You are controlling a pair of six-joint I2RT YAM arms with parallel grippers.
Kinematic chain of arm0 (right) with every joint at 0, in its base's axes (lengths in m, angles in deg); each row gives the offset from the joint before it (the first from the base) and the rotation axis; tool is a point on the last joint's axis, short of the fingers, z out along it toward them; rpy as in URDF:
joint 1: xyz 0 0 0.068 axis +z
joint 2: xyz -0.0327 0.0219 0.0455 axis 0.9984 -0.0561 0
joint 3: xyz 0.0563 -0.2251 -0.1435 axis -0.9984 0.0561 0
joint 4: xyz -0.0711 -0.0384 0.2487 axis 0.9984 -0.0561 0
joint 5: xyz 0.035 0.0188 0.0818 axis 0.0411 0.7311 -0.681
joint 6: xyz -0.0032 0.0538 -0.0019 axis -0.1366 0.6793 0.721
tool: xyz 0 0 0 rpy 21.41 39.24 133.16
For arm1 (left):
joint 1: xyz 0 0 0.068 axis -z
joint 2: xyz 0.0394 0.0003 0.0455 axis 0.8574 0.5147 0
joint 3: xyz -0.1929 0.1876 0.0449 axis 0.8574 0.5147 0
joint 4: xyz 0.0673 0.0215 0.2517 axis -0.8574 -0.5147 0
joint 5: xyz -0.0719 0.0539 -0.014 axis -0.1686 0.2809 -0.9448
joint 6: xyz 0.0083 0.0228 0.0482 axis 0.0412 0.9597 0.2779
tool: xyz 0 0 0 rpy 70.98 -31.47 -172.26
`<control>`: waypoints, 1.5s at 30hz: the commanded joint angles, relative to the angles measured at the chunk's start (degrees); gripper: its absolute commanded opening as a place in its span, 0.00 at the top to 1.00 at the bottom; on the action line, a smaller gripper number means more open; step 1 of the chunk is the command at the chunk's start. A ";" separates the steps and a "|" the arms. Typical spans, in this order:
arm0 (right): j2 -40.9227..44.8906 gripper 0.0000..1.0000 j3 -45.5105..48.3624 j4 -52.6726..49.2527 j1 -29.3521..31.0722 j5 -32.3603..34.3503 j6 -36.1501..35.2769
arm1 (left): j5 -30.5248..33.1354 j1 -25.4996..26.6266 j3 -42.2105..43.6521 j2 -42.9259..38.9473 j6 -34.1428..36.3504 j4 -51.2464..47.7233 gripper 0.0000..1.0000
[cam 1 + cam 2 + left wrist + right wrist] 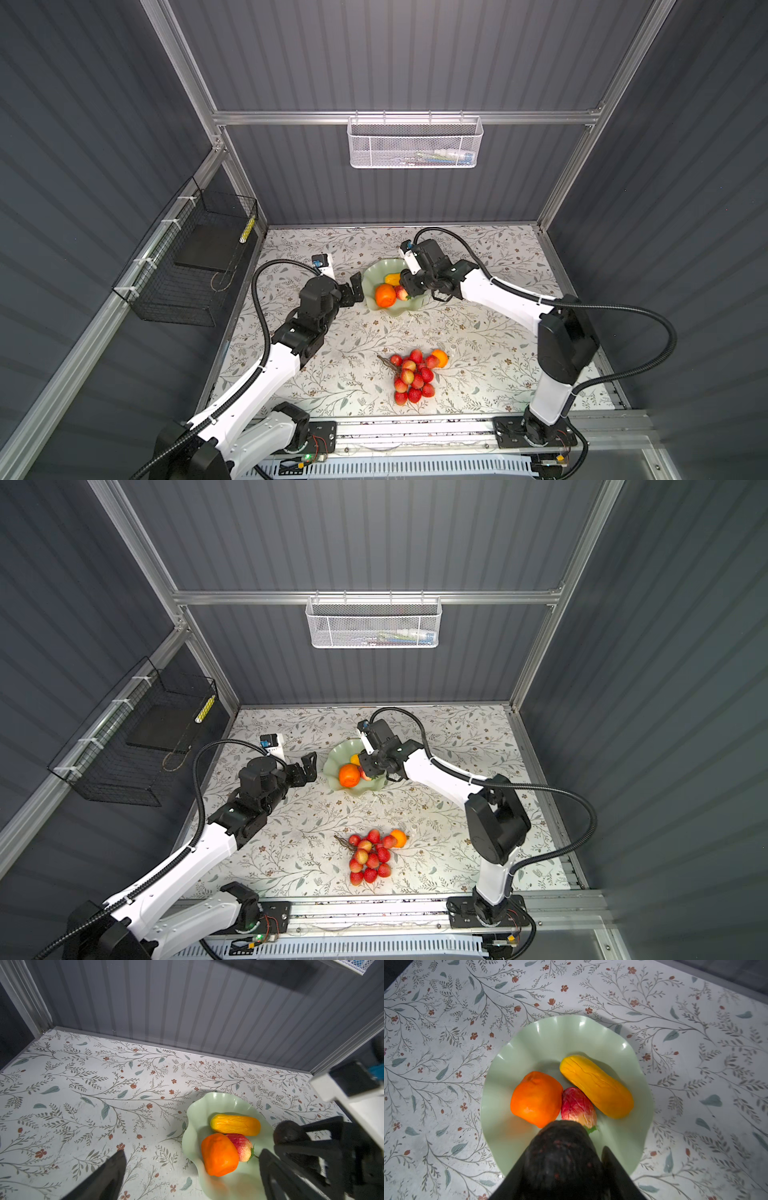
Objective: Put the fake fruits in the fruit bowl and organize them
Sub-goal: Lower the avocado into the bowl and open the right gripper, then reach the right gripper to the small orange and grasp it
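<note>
Avocado sits clamped in the right tool over the fruit bowl, midway along the desk's far edge. Inside, big orange, strawberry and yellow cob-like piece touch. The left tool gapes wide just beside the bowl. The berry bunch and smaller orange lie touching near the front edge.

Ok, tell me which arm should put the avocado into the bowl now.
Right: the right end effector holds the avocado over the bowl; the left end effector is open, empty, beside it.
</note>
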 commanded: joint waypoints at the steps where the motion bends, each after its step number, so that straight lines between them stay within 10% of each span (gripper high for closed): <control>1: -3.94 0.59 -4.35 -0.55 0.03 -1.48 -0.83 | 1.34 -0.26 0.69 -0.35 -0.33 -1.84 0.00; 18: 3.59 0.25 2.54 -1.01 -0.02 3.89 4.07 | 0.52 -0.26 -0.15 1.65 -0.35 -0.75 0.00; 29: 29.88 0.21 33.37 -6.84 0.57 4.47 24.83 | -0.41 -0.26 -0.45 5.22 -0.09 2.02 0.00; 45: 33.71 0.26 47.67 3.61 5.48 -5.64 41.88 | -1.53 -0.26 -0.33 6.38 -1.46 2.73 0.00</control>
